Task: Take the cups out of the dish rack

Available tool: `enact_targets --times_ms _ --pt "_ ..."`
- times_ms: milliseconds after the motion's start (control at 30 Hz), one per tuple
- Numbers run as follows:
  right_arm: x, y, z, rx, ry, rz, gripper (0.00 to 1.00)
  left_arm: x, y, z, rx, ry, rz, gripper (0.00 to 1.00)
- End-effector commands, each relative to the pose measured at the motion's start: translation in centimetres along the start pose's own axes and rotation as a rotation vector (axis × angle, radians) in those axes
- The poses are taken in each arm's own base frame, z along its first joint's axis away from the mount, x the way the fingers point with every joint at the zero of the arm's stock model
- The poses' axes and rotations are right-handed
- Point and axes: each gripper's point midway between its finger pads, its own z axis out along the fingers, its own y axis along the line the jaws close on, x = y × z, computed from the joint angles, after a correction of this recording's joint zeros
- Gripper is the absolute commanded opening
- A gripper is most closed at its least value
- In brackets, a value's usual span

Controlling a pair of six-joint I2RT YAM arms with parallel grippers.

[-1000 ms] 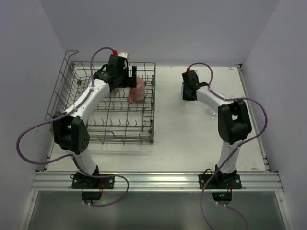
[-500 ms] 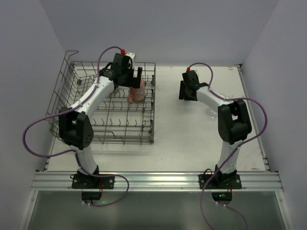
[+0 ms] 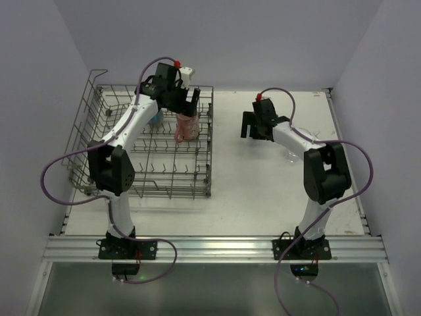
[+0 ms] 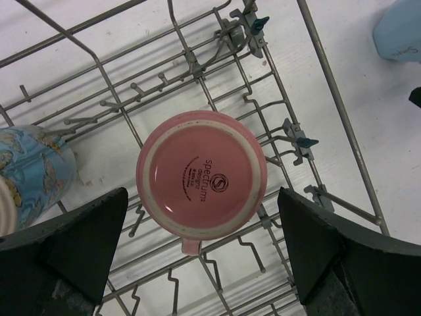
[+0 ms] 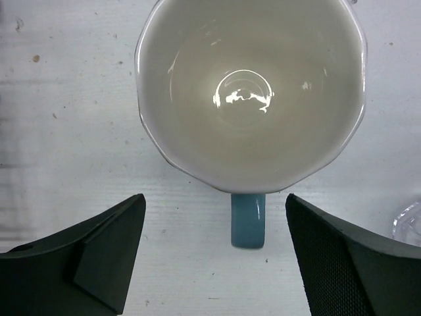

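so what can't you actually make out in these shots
Top view: the blue mug is mostly hidden under the right pincer.
Right wrist view: the clear glass is cut off by the right edge.
Left wrist view: the patterned blue cup is cut by the left edge, the light blue tumbler by the top corner.

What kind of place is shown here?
Likely a robot test cell, not a home kitchen: two arms bolted to a white table, bare walls, a wire dish rack holding a pink cup.
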Motion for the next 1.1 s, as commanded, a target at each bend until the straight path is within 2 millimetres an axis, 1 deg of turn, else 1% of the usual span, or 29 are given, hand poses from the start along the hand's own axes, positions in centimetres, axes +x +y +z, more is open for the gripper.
enact_targets --times_ms 0,67,100,133,200,233,333,467,667,800,867,900,1000,1033,1067 --pt "-2.0 0.8 -2.1 -0.051 -0.073 -0.004 0.90 0.1 -0.2 0.0 0.068 0.044 0.055 1.00" --pt "-1.8 0.8 -2.2 -0.051 -0.071 -0.007 0.90 -0.1 -0.3 0.2 0.081 0.048 0.059 1.00" --pt "-1.9 0.8 -2.4 -0.054 -0.075 -0.005 0.90 0.3 -0.1 0.7 0.074 0.067 0.056 1.00" --pt "-1.8 0.8 -2.4 -0.059 -0.073 -0.007 0.91 0.0 0.1 0.7 0.062 0.064 0.057 1.00" --pt "-1.6 0.9 -2.5 -0.070 -0.074 -0.003 0.91 0.6 0.2 1.4 0.066 0.092 0.056 1.00" --pt "-1.6 1.0 -2.4 -0.076 -0.075 -0.001 0.91 0.5 -0.1 1.5 0.085 0.092 0.061 1.00" --pt "-1.2 1.1 -2.2 -0.081 -0.066 0.003 0.91 0.8 -0.1 2.1 0.090 0.101 0.060 1.00" --pt "-0.7 1.1 -2.0 -0.088 -0.059 0.005 0.91 1.8 0.2 3.3 0.088 0.134 0.062 1.00" --pt "-0.7 1.0 -2.2 -0.085 -0.063 0.008 0.91 3.1 0.2 5.2 0.104 0.176 0.050 1.00" --pt "-0.6 1.1 -2.1 -0.088 -0.059 0.007 0.91 3.6 0.1 6.0 0.113 0.188 0.043 1.00" --pt "-0.5 1.1 -1.9 -0.089 -0.055 0.008 0.91 3.9 0.2 6.3 0.109 0.197 0.042 0.98" --pt "-0.5 1.2 -1.9 -0.090 -0.053 0.009 0.91 4.0 0.4 6.3 0.102 0.201 0.040 0.96" --pt "-0.4 1.2 -1.9 -0.089 -0.054 0.008 0.91 3.9 0.5 6.3 0.091 0.198 0.035 0.84" --pt "-0.4 1.2 -1.9 -0.089 -0.052 0.010 0.91 3.9 0.5 6.3 0.091 0.198 0.032 0.67" --pt "-0.5 1.2 -1.9 -0.089 -0.052 0.010 0.90 3.6 0.5 6.2 0.087 0.191 0.029 0.58"
